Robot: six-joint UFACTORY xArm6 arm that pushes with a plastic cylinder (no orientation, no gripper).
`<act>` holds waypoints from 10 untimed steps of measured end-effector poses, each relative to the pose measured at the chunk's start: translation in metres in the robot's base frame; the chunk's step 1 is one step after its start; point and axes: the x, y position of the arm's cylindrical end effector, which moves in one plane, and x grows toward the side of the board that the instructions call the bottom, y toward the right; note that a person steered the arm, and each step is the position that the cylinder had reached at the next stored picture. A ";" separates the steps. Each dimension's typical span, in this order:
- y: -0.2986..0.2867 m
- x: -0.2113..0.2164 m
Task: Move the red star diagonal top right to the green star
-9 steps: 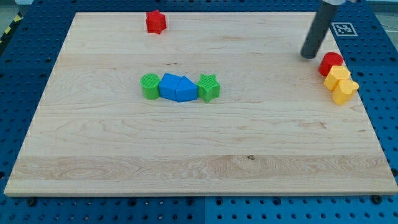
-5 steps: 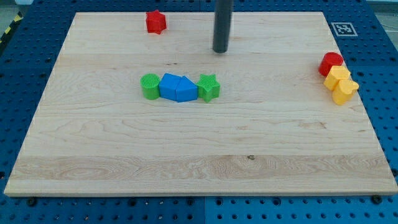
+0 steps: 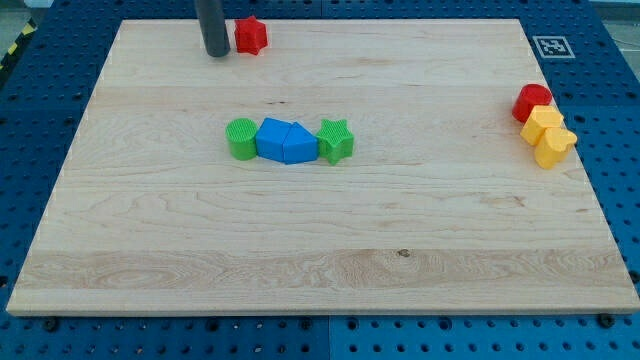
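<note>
Our tip sits in the upper left of the frame, just left of the red star; whether they touch, we cannot tell. We carry no jaws, only a rod. The green star lies mid-board, ending a row with two blue blocks and a green cylinder.

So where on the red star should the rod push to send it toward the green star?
Push on the red star's left face, toward its upper edge. My tip already sits just left of it, slightly lower. The spot up and right of the green star lies down and to the right, so drive it that way, probably.
</note>
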 end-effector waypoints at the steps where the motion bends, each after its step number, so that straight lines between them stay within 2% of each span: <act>1: -0.008 -0.023; 3: -0.003 -0.039; 6: 0.015 -0.039; 10: 0.040 -0.004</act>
